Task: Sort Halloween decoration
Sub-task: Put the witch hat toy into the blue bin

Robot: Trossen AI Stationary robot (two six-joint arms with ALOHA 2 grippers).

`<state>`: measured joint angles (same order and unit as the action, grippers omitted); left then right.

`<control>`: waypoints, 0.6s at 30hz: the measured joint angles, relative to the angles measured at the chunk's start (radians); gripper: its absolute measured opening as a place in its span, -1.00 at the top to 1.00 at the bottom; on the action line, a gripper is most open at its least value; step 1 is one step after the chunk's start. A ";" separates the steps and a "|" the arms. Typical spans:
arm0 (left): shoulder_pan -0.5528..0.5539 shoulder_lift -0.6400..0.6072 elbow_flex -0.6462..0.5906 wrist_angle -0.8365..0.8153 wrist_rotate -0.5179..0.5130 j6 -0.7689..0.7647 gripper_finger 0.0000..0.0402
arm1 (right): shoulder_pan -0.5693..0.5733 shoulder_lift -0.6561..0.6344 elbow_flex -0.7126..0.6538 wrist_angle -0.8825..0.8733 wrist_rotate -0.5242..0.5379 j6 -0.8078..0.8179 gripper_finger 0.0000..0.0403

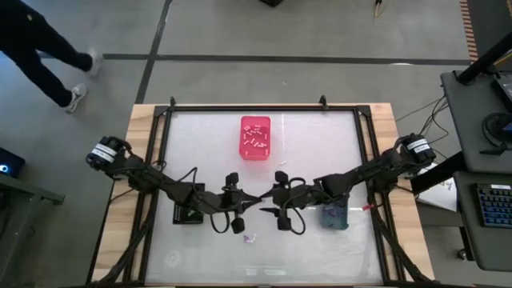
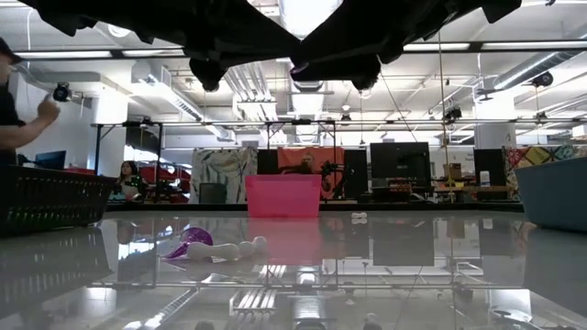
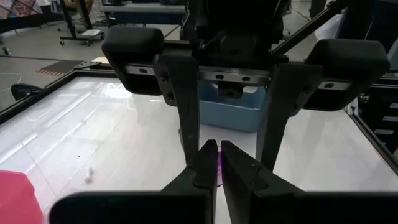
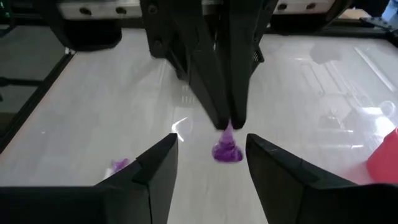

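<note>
My left gripper (image 3: 219,149) is shut on a small purple decoration piece (image 4: 228,151), held over the middle of the table (image 1: 208,144). My right gripper (image 4: 210,140) faces it, open. Its two fingers stand on either side of the piece without touching it. In the high view the two grippers meet tip to tip, left (image 1: 258,206) and right (image 1: 272,205). Another purple piece (image 1: 250,238) lies on the table near the front, beside a white one (image 2: 246,247). Several small pieces lie in the pink bin (image 1: 255,138). My left gripper pinches the purple piece by its thin upper tip (image 4: 228,129), right at the free ends of its two fingers. The fingers come from the table's left, slanting slightly down. The wider body of the piece hangs below the fingertips, clear of the table.
A black container (image 1: 188,213) sits under the left arm. A grey-blue container (image 1: 334,214) sits under the right arm. The pink bin stands at the far middle. A raised black frame (image 1: 264,106) runs round the table. A person walks beyond the far left corner (image 1: 48,48).
</note>
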<state>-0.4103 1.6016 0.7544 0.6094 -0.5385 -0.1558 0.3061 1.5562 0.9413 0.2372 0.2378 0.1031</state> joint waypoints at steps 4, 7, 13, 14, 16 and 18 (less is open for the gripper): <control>0.000 0.000 0.000 0.000 -0.001 0.000 1.00 | -0.006 0.000 0.000 0.017 0.000 -0.011 0.14; 0.000 0.000 0.000 0.000 -0.002 0.000 1.00 | -0.006 0.000 0.000 0.015 0.000 -0.011 0.20; 0.000 0.000 0.000 0.000 -0.002 0.010 1.00 | -0.007 0.000 0.000 0.015 0.000 -0.011 0.46; 0.000 0.000 0.000 0.000 -0.002 0.011 1.00 | -0.008 0.000 0.000 0.015 0.000 -0.015 0.51; 0.000 0.000 0.000 0.000 -0.002 0.012 1.00 | -0.009 0.000 0.000 0.015 0.000 -0.018 0.63; 0.000 0.000 0.000 0.000 -0.002 0.012 1.00 | -0.012 0.000 0.000 0.015 0.000 -0.019 0.74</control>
<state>-0.4103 1.6016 0.7544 0.6090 -0.5407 -0.1439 0.2941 1.5561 0.9410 0.2523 0.2377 0.0845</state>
